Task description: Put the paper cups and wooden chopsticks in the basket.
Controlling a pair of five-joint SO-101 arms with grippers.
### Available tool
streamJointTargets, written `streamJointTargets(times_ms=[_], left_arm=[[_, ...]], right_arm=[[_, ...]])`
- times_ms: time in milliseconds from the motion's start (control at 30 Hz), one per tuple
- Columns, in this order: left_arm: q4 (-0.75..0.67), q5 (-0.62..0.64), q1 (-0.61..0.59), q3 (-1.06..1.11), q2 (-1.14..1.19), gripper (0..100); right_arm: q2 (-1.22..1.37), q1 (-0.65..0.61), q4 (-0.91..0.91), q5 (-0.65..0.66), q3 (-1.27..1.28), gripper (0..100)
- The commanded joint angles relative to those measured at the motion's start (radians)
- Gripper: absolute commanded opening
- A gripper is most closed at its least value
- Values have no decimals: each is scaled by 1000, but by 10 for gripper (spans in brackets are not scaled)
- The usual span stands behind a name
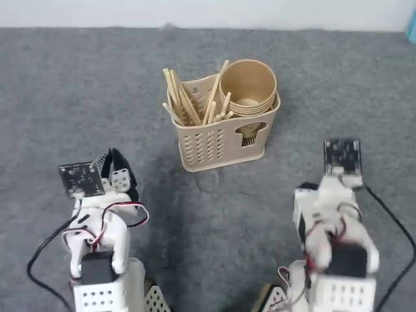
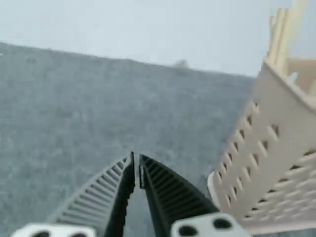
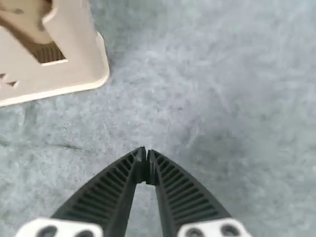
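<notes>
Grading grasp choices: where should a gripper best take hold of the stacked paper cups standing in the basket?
Best bet: pinch the top rim of the paper cups from above, on the side away from the chopsticks: they stand upright, mouth open, and the basket walls cover their sides.

The light is bright and soft all over. It seems to come from above and a bit from the far right, because the basket (image 1: 218,140) drops a faint, dim shadow on the grey carpet (image 1: 58,97) at its near left side. More soft shadow lies on the carpet between the left arm (image 1: 97,224) and the right arm (image 1: 331,221). The inside of the paper cups (image 1: 250,81) is lit, with a little shade on one side. The wall (image 1: 195,12) at the back is pale and very bright. All the shadows have fuzzy edges. In the right wrist view, a thin dark line of shade runs under the basket's edge.
</notes>
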Motion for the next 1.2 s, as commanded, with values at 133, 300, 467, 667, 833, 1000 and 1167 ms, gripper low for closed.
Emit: streamJointTargets(times_ms=[133,300,467,667,833,1000,1167], left_arm=[[-23,-77,6,61,-11,12],[-20,-126,0,110,-9,12],[69,-126,8,110,-11,12],[209,-167,0,110,-8,12],[305,-305,-15,110,-9,12],[351,-311,-58,110,-8,12],[400,-310,-106,110,-8,12]], right_arm=[[-308,12,7,80,137,7],[-268,12,-18,80,212,7],[-266,4,-147,80,400,7],[-266,1,-90,71,451,7],[-266,12,-4,69,443,7],[-266,5,-27,69,517,7],[-268,4,-47,69,565,7]])
